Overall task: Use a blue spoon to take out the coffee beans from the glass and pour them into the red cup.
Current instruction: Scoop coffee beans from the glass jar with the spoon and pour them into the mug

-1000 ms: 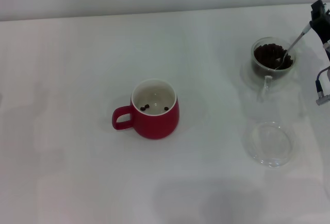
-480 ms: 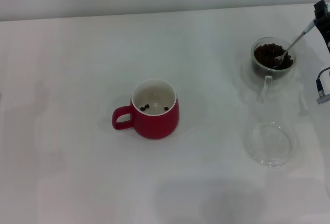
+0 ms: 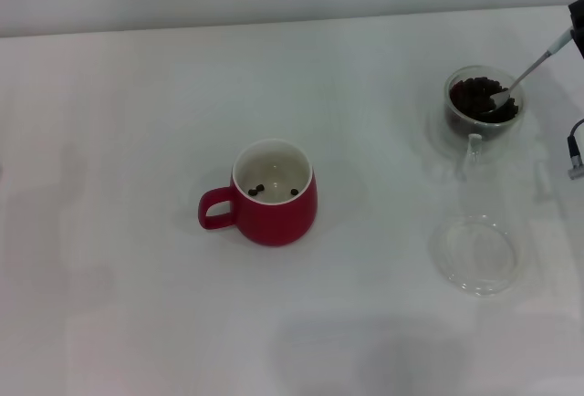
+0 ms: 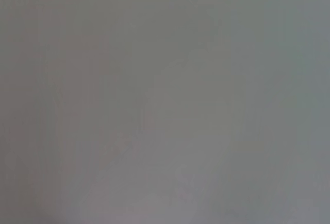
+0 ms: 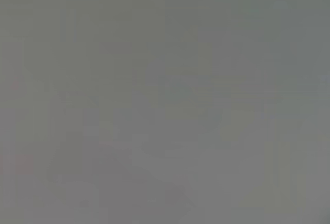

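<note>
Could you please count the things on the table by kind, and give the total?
Red cup: 1
Glass holding coffee beans: 1
Clear saucer: 1
Blue spoon: 1
Loose beans in the red cup: 3
Total: 4 items, plus the beans

Right arm at the far right edge, left arm unseen

Only a dark corner of the right gripper shows in the head view; its fingers are cut off. Both wrist views are blank grey.
</note>
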`<act>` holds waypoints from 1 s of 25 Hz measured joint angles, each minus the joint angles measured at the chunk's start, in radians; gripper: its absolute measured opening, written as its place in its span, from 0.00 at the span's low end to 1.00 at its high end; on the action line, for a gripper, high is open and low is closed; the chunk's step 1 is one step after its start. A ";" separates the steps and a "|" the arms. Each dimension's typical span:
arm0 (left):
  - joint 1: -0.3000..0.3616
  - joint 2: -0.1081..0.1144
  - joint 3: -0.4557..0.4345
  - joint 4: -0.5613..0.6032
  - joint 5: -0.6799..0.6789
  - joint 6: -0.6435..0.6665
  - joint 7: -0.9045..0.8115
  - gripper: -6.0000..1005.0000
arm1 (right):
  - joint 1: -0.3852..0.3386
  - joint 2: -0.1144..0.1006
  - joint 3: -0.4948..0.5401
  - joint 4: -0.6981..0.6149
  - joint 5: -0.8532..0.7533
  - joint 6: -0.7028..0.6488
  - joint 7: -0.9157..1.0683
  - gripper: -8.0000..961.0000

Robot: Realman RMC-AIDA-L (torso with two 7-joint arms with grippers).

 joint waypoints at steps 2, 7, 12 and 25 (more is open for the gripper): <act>0.000 0.000 0.000 0.000 0.000 0.000 0.000 0.87 | 0.000 0.000 0.000 -0.009 -0.001 0.000 0.030 0.17; 0.002 0.000 0.000 0.000 -0.001 -0.001 0.000 0.87 | 0.000 -0.001 -0.002 -0.021 -0.005 0.001 0.064 0.17; 0.002 0.000 0.000 0.001 -0.003 -0.002 0.000 0.87 | 0.000 -0.001 -0.002 -0.026 -0.006 0.003 0.084 0.17; -0.003 0.000 0.000 0.005 -0.011 -0.002 0.000 0.87 | -0.013 -0.002 -0.012 -0.051 -0.008 -0.032 0.176 0.17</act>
